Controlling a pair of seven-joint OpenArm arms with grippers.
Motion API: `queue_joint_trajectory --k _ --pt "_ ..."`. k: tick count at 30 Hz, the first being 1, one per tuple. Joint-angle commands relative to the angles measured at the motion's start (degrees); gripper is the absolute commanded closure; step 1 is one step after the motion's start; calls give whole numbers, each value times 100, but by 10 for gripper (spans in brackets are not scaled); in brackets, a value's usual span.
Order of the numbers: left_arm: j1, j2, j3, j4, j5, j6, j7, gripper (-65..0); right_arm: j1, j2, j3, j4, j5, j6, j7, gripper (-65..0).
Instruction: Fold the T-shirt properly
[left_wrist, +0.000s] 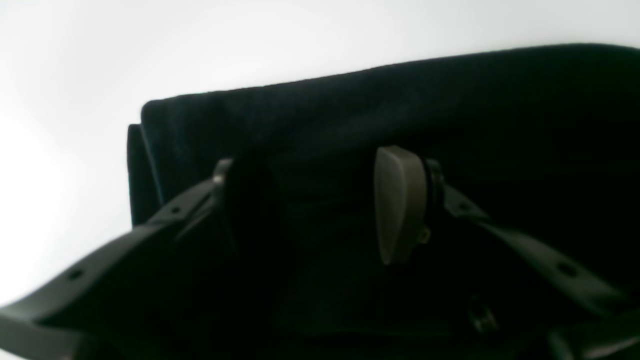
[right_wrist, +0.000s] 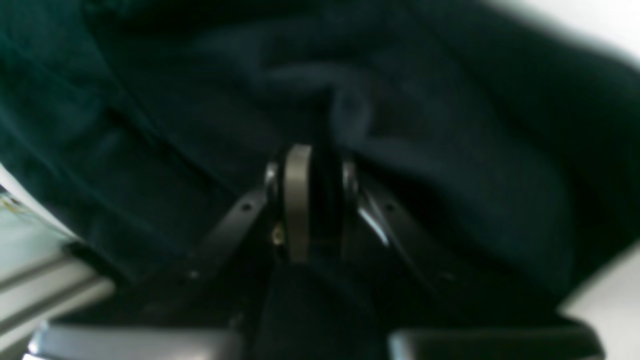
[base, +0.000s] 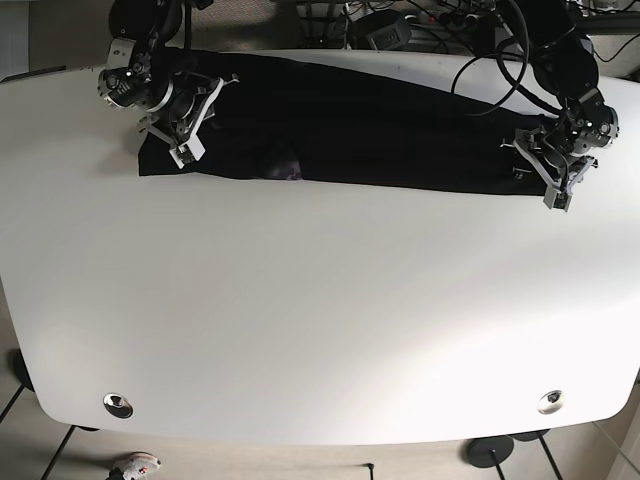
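Note:
The black T-shirt lies as a long folded strip across the far part of the white table. My right gripper is at the strip's left end. In the right wrist view it is shut on a bunched fold of the T-shirt. My left gripper is at the strip's right end. In the left wrist view it is open, its fingers wide apart over the T-shirt, near a folded corner.
A small pale print patch shows at the shirt's near edge. Cables and gear sit behind the table's far edge. A metal rail shows beyond the table edge in the right wrist view.

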Motion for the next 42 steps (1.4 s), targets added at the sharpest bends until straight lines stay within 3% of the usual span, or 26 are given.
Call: queue_joint_trajectory --k 1,5,10,14,16,19,22,24,28,32,39,40,42 --pt "8 -76 -25 -278 263 34 253 -324 251 28 -6 -364 -209 -21 336 -78" --pt "-300 -128 1 -471 281 34 -90 -324 927 187 2 -1462 -543 -21 942 -78" --pt "-1038 -146 10 -1297 281 34 -134 -324 1956 574 -6 -2764 -543 -21 1637 -78" --pt "-1346 -137 10 -1324 228 34 -90 -324 2273 679 -6 -2851 -517 -21 1628 -78" --pt "-1364 -146 -34 -752 175 34 -20 -325 2281 670 -15 -2676 -534 -21 1628 -78" --pt "-1153 -164 -254 -313 -467 34 6 -329 2246 635 -24 -2676 -534 -21 1628 -78" --pt "-915 -331 -904 -102 -1425 34 481 -335 2132 635 -24 -2676 -491 -21 1628 -78" --pt "-898 -480 -1247 -304 -1944 34 762 -382 2097 635 -24 -2676 -491 -21 1628 -78" --pt "-731 -691 -1625 -1007 -2559 34 903 -447 2079 635 -24 -2693 -482 -21 1628 -78" --pt "-722 -735 -1572 -1508 -2796 34 921 -451 2079 635 -24 -2693 -482 -21 1628 -78" --pt "-748 -691 -851 -1904 -2814 34 894 -446 2079 626 -24 -2693 -482 -21 1628 -78" --pt "-748 -691 -728 -1886 -2814 34 894 -431 2079 626 -24 -2693 -482 -21 1628 -78" --pt "-748 -691 -649 -1869 -2805 34 894 -264 2079 626 -6 -2693 -482 -21 1628 -78"
